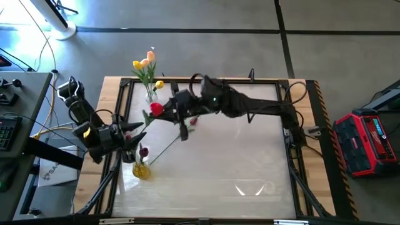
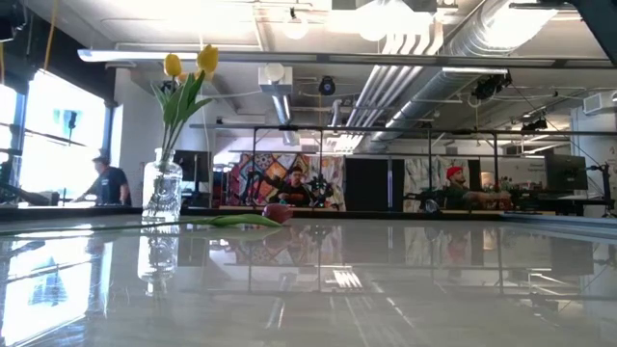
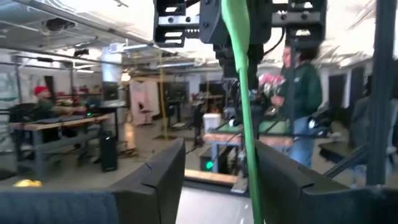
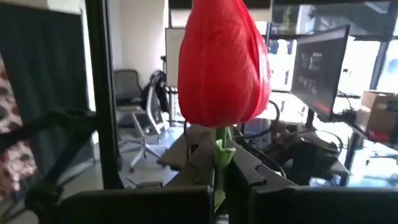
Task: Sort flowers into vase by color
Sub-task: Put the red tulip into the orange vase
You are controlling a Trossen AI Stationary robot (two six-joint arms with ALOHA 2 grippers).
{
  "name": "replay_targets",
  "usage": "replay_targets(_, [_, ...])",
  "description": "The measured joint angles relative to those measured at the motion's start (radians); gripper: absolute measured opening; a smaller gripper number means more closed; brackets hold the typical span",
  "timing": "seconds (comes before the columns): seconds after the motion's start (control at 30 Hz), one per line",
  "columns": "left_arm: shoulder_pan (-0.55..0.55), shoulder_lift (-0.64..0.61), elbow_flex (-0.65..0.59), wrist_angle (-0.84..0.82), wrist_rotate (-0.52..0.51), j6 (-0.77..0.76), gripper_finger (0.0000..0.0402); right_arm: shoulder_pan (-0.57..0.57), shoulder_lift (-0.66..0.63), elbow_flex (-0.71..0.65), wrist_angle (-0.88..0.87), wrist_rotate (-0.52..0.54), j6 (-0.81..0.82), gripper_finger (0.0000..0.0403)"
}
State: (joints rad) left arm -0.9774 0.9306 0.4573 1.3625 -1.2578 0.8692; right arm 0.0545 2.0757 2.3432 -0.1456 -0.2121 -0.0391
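A red tulip (image 4: 224, 62) is lifted over the table's far left part, with my right gripper (image 4: 217, 163) shut on it; its head (image 1: 156, 108) also shows from above. Its green stem (image 3: 244, 93) runs down between the fingers of my left gripper (image 3: 217, 158), which is open at the left edge (image 1: 135, 135). A glass vase (image 1: 150, 95) at the far left holds yellow and peach tulips (image 2: 189, 64). A second vase (image 1: 141, 170) nearer the front holds a dark maroon tulip (image 1: 143, 150). One more tulip (image 2: 260, 218) lies flat on the table. My right gripper pinches the red tulip's stem just under the head (image 4: 219, 149) between its two fingers. The fingers lie about level and reach in from the table's right side. The flower is lifted clear of the table. My left gripper: the stem (image 3: 252, 186) passes close to one finger (image 3: 280, 180); whether they touch I cannot tell.
A black frame (image 1: 122, 125) runs round the white tabletop. A red case (image 1: 365, 140) stands on the floor at the right, and a desk with gear (image 1: 12, 119) at the left. The table's near and right parts (image 1: 250, 181) are bare. People sit in the room beyond.
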Motion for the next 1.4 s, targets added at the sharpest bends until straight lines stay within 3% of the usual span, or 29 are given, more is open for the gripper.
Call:
replay_targets(0.17, [-0.048, 0.0, 0.093, -0.059, -0.115, 0.078, 0.017, -0.032, -0.008, 0.014, 0.008, -0.075, 0.079, 0.0001])
replay_targets(0.43, [-0.078, 0.002, 0.209, -0.209, -0.215, 0.067, 0.017, -0.043, -0.006, -0.015, 0.0, -0.123, 0.095, 0.0])
replay_targets(0.77, [-0.05, 0.003, 0.274, -0.361, -0.216, 0.026, 0.017, -0.025, -0.006, -0.016, 0.017, -0.14, 0.058, 0.0])
replay_targets(0.93, [-0.027, 0.018, 0.274, -0.472, -0.181, -0.042, 0.017, -0.026, -0.005, -0.016, 0.015, -0.14, 0.058, 0.0])
replay_targets(1.23, [-0.024, 0.025, 0.274, -0.516, -0.106, -0.103, 0.017, -0.026, -0.005, -0.016, 0.016, -0.139, 0.057, 0.0])
replay_targets(1.4, [0.004, 0.036, 0.274, -0.63, 0.123, -0.139, 0.017, -0.022, -0.005, -0.016, 0.015, -0.139, -0.009, 0.0])
